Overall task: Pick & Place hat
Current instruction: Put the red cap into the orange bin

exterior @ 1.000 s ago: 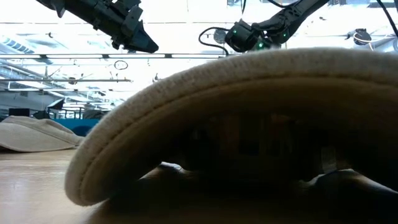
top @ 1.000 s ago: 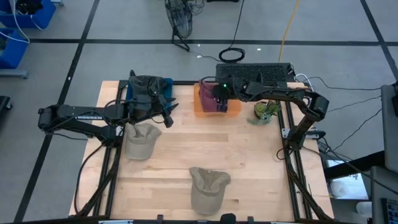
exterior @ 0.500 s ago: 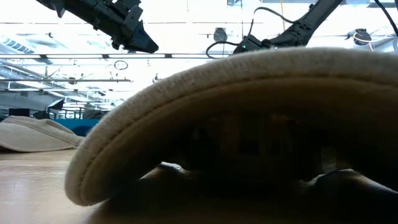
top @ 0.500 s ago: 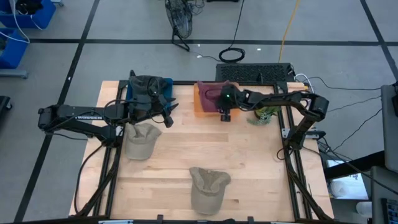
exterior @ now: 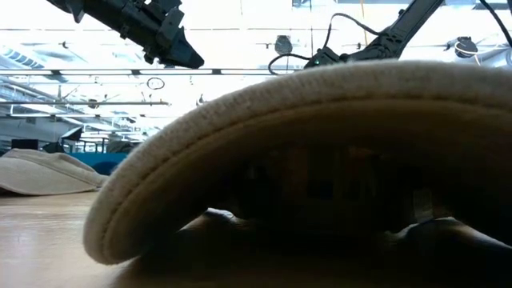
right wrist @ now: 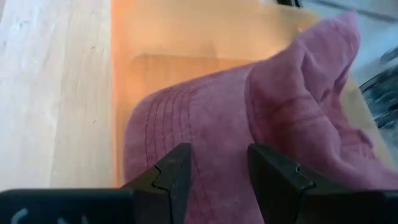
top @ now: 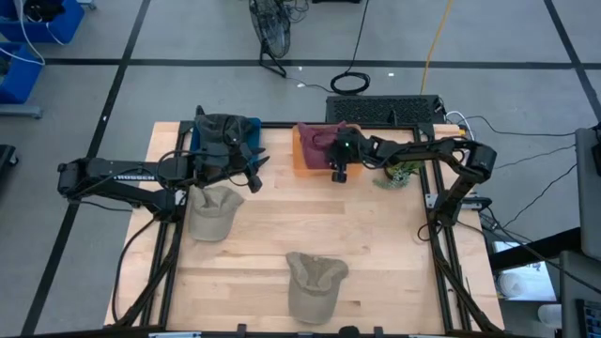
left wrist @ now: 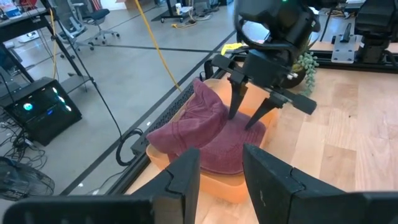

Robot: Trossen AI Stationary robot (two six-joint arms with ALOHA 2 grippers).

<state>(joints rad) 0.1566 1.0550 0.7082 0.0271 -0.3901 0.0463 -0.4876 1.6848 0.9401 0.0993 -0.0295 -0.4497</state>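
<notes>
- The right gripper [top: 340, 175] now hangs at the near edge of the orange tray [top: 302, 161], fingers pointing down and standing apart with nothing between them. A second ago it sat higher and further back over the tray; it has since come slightly forward and down towards the maroon hat.
- The left wrist view confirms this: the right gripper [left wrist: 254, 111] has both fingers spread above the maroon hat [left wrist: 198, 134], with no fabric clamped.
- The maroon hat lies crumpled inside the orange tray [left wrist: 239, 188], one fold standing up. It has stayed in place over the last second.
- Judgement: the placing of this hat appears complete but the right arm is reaching down to it.
- The left gripper [top: 252, 167] holds station near the dark hat [top: 218, 131] on the blue tray [top: 254, 127], unchanged over the last second; its fingers [left wrist: 186, 174] stand parted and empty.
- Two tan hats remain on the table [top: 376, 244]: one [top: 214, 210] below the left arm, one [top: 315, 282] at the near edge. Judgement: these are yet to be handled.
</notes>
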